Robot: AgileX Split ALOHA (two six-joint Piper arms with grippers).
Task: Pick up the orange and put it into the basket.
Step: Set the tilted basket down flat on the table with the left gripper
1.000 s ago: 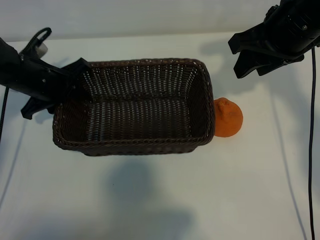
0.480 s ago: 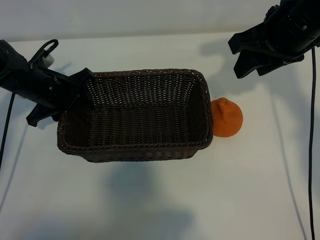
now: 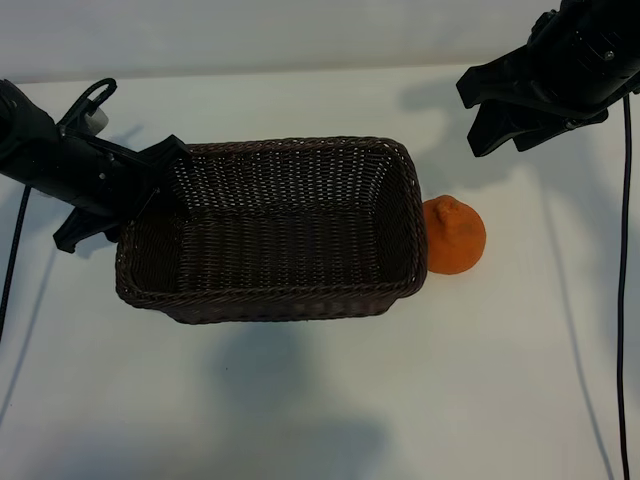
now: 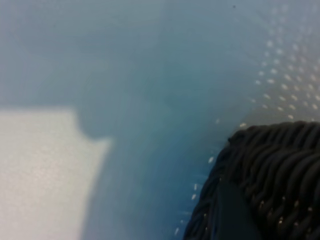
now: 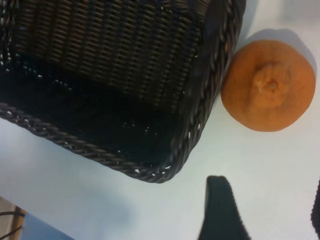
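The dark brown wicker basket (image 3: 270, 230) is in the middle of the exterior view, casting a shadow on the table in front of it. My left gripper (image 3: 140, 190) is shut on the rim of its left end. In the left wrist view one dark finger (image 4: 235, 215) lies against the weave (image 4: 280, 165). The orange (image 3: 455, 235) rests on the table against the basket's right end, knob up, and also shows beside the basket's corner (image 5: 200, 135) as the orange (image 5: 268, 85). My right gripper (image 3: 470, 118) hangs open behind and above the orange, its fingers (image 5: 220, 210) holding nothing.
The table (image 3: 320, 400) is a plain white surface with open room in front of the basket and to the right of the orange. Black cables (image 3: 622, 300) run down the right side and the left edge.
The left gripper and the basket in it came down slightly, then stayed still. A little more of the orange shows. The right arm has not moved.
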